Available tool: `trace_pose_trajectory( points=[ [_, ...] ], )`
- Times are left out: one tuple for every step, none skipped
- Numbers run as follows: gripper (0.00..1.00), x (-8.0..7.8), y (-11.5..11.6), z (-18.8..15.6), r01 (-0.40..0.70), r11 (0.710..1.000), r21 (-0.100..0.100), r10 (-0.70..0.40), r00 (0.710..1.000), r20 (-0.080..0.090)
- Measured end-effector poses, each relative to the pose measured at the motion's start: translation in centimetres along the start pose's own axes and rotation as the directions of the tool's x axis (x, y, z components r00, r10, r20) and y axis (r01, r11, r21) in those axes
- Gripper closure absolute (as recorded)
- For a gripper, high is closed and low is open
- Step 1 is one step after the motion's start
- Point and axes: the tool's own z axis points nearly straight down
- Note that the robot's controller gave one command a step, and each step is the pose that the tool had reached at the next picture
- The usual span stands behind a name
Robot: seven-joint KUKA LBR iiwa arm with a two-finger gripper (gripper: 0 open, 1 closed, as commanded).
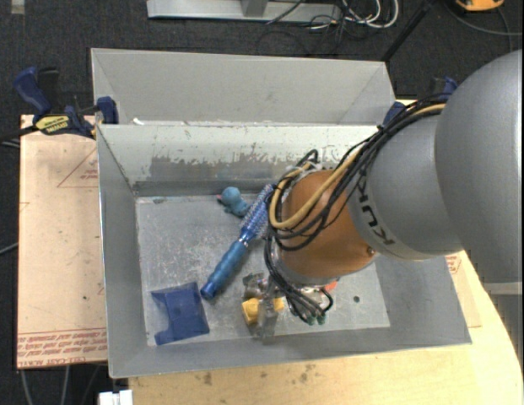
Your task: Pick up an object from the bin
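Note:
My gripper is low over the bin floor near the front middle, below the arm's orange cover. A small yellow piece sits right at the gripper's left side; whether it is held is unclear. A blue brush with a smooth handle and a bristled head lies diagonally just left of the gripper, handle end toward the front. A dark blue folded flat piece rests at the front left.
A small light blue knob-shaped thing lies near the back wall, left of the brush head. The arm and its cables cover the bin's right half. Bare floor shows along the left side.

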Motion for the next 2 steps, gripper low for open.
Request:
trace_pose_trajectory(
  points=[
    [1.00,-0.11,0.01,-3.05,-0.002,1.000,0.000,0.002,1.000,0.002],
    [1.00,-0.13,0.01,-3.10,-0.004,1.000,0.000,0.004,1.000,-0.001]
  ],
)
